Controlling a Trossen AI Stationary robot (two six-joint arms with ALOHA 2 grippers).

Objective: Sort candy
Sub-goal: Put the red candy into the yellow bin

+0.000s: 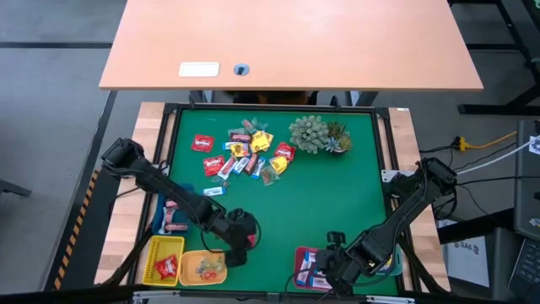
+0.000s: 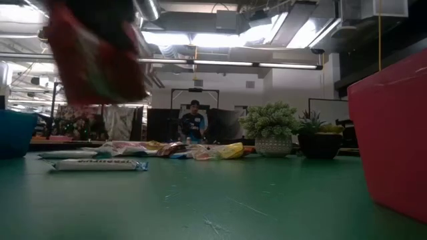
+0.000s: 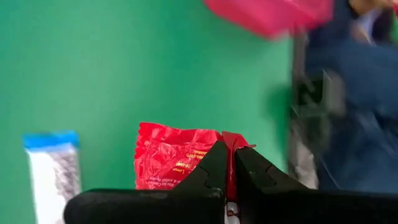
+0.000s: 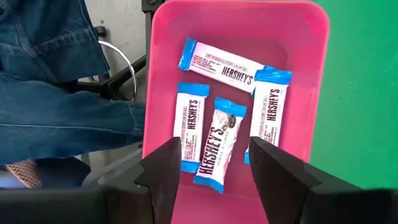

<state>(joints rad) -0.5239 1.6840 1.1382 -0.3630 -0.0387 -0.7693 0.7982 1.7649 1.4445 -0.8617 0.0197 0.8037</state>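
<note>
The left pincer (image 3: 229, 163) is clamped together on the edge of a red candy (image 3: 171, 160), holding it above the green desk (image 1: 337, 194) near the front, just beside the orange tray (image 1: 189, 260) and the yellow tray (image 1: 153, 253); in the low view this red wrapper hangs close in front of the camera. A blue-and-white bar (image 3: 55, 168) lies on the green surface nearby. The right pincer (image 4: 214, 167) hovers with its fingers apart over the pink tray (image 4: 311, 74) at the front right of the desk, where four blue-and-white Hershey's bars (image 4: 219, 63) lie inside, none of them touched by the fingers. The main pile of candy (image 1: 246, 154), in red, yellow and blue-and-white wrappers, sits toward the back of the desk, just beside the spiky green plant (image 1: 310, 133). A blue tray (image 1: 162, 218) holds more sweets at the left edge. A person in blue jeans (image 4: 56, 93) stands beyond the pink tray.
</note>
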